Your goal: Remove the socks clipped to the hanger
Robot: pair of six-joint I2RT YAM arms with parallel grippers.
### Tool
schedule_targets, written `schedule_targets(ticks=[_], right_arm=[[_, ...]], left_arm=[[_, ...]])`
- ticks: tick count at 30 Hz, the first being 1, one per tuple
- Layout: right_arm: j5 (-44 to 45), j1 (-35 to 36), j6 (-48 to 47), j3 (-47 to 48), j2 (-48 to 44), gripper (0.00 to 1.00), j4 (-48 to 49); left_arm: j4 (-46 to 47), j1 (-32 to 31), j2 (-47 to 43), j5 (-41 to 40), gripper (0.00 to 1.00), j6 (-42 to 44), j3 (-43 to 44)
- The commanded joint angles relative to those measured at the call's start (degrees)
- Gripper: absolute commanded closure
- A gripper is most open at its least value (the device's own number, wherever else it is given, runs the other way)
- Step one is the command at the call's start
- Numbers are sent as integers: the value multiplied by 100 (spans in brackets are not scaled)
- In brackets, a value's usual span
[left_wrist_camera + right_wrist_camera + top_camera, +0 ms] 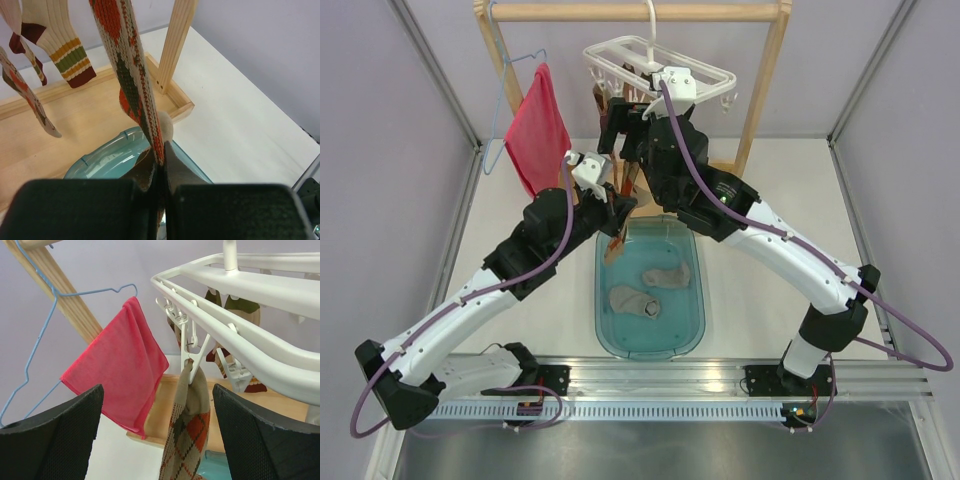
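The white hanger (705, 72) (260, 295) hangs by its hook from the wooden rail. An argyle sock (189, 432) (131, 75) hangs from one of its clips (192, 356). My left gripper (161, 156) (617, 222) is shut on that sock's lower end, above the teal bin. My right gripper (157, 390) (623, 108) is up at the hanger, open wide, with the clip and the sock's top between and just beyond its fingers, apart from both. More socks (64, 47) hang from other clips. Two grey socks (667, 275) (633, 300) lie in the bin.
The teal bin (601, 322) sits on the table between the arms. A red-pink cloth (536, 130) (117, 372) hangs on a blue wire hanger (506, 95) at the left. The wooden rack's upright (766, 80) (176, 45) and base tray (95, 115) stand behind the bin.
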Motion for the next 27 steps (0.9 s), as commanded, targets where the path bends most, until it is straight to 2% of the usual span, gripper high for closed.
schedule_targets(ticks=[1,9,18,27], right_arm=[[184,-56,6,129,59,7,-191],[78,-319,-29,542,384,7,-209],[96,-451,-205,1526,1060,8,-323],[-36,-724,41,1518,1166,11,-437]], left_arm=[[-15,-36,-151,32,98,155,-14],[-6,-36,-178,58,98,164,-22],[3,-27,-151,67,98,164,-22],[3,-18,-195,67,98,181,-22]])
